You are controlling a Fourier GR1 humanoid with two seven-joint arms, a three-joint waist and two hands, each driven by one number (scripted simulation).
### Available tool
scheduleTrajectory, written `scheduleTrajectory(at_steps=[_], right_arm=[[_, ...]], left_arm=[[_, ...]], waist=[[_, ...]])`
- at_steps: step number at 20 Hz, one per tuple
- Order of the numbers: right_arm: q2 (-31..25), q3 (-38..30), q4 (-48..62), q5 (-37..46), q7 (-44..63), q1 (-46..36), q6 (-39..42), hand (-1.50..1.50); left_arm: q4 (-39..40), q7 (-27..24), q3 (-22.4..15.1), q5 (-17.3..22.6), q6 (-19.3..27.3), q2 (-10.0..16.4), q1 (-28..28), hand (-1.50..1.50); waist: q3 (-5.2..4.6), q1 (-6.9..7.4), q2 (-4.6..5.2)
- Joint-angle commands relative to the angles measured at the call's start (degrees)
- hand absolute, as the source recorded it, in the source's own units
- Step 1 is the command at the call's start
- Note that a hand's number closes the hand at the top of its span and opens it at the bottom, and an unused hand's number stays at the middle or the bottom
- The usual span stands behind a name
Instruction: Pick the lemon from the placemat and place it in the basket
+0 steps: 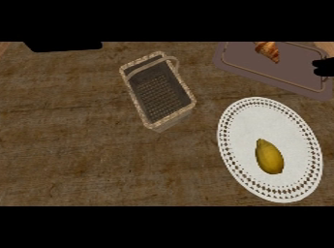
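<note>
A yellow lemon [268,156] lies on the white oval lace-edged placemat [269,121] at the right of the counter. The wicker basket [185,92], rectangular with a dark mesh floor and a thin handle, stands left of the placemat and farther back, with nothing in it. My right hand [332,67] shows as a black shape at the right edge, far behind the lemon and over the tray's corner. Its fingers are relaxed and hold nothing. My left hand does not show.
A grey tray [269,68] with a croissant [267,50] on it sits at the back right, behind the placemat. A flat dark object [62,46] lies at the back edge, left of centre. Bare brown countertop [62,135] spreads left of the basket.
</note>
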Motion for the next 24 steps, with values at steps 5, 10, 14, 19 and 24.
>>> scheduleTrajectory(at_steps=[5, 10, 14, 19, 24], right_arm=[[3.94, 0.87, -1.32, 0.79, 0.29, 4.45, -3.30, -1.50], [7.28, 2.80, -2.05, 4.79, 0.43, 7.20, -6.86, -1.50], [7.15, 5.04, -3.09, 10.25, 0.27, 9.41, -8.10, -1.50], [8.84, 6.99, -2.89, 14.06, -0.94, 13.32, -10.81, -1.50], [12.21, 9.13, -2.14, 17.76, -1.17, 14.83, -14.17, -1.50]], left_arm=[[-0.86, -2.99, 1.39, -1.21, -2.22, -1.37, -15.90, 0.00], [-0.31, -2.99, 0.92, -1.31, -3.08, 0.33, -15.86, 0.00], [-0.86, -3.05, 1.48, -0.03, -3.18, 0.45, -16.50, 0.00], [-0.22, -3.46, 0.16, -0.72, -1.94, -0.25, -16.76, 0.00], [0.49, -3.64, -0.59, -0.68, -2.69, 0.60, -17.49, 0.00]], waist=[[-0.97, -1.14, 0.38], [-0.91, -0.13, 0.56], [-0.90, -0.24, 0.59], [-0.83, -0.61, 0.56], [-0.89, 0.39, 0.72]])
